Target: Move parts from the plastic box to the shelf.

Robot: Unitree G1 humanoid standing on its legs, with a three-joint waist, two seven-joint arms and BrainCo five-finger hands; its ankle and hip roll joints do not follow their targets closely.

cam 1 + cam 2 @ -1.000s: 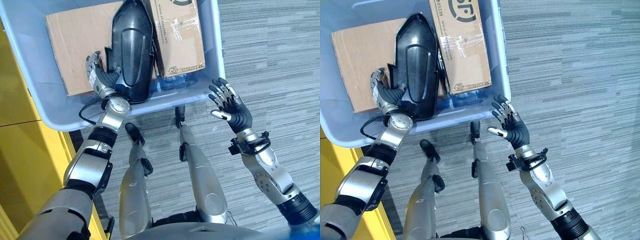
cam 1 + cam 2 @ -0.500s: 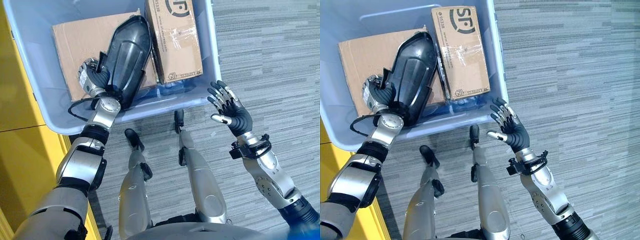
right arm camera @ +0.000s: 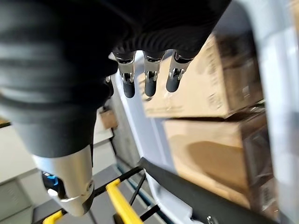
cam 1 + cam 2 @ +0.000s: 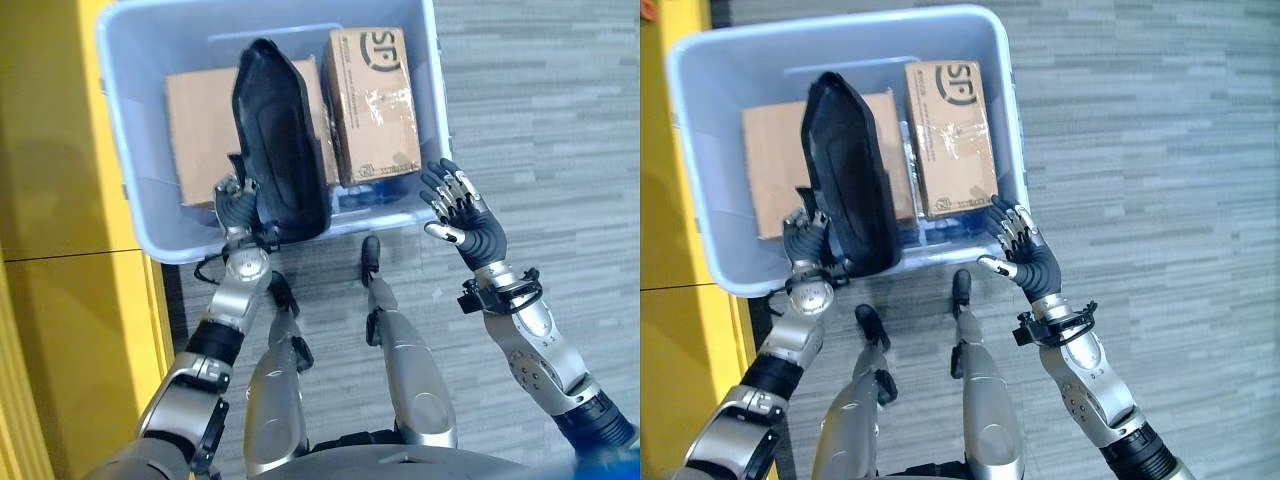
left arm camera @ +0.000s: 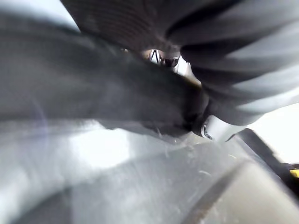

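Robot lifting a black part [image 4: 278,140] out of the plastic box [image 4: 130,190].
Left hand [image 4: 236,204] grips the part's lower end, upright above two cardboard boxes [image 4: 374,102]; right hand [image 4: 462,212] spread, empty. Next, probably carrying it to the shelf.

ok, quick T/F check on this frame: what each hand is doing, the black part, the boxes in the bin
1. The left hand grips the black part at its lower end. True.
2. The right hand holds a cardboard box. False: it is open and holds nothing, by the near right corner of the blue plastic box.
3. The black part lies flat on the floor. False: it stands tilted up over the plastic box, its lower end at the near wall.
4. Two cardboard boxes sit in the plastic box: the wide cardboard box and the printed cardboard box. True.
5. The plastic box is raised above grey striped floor. True.
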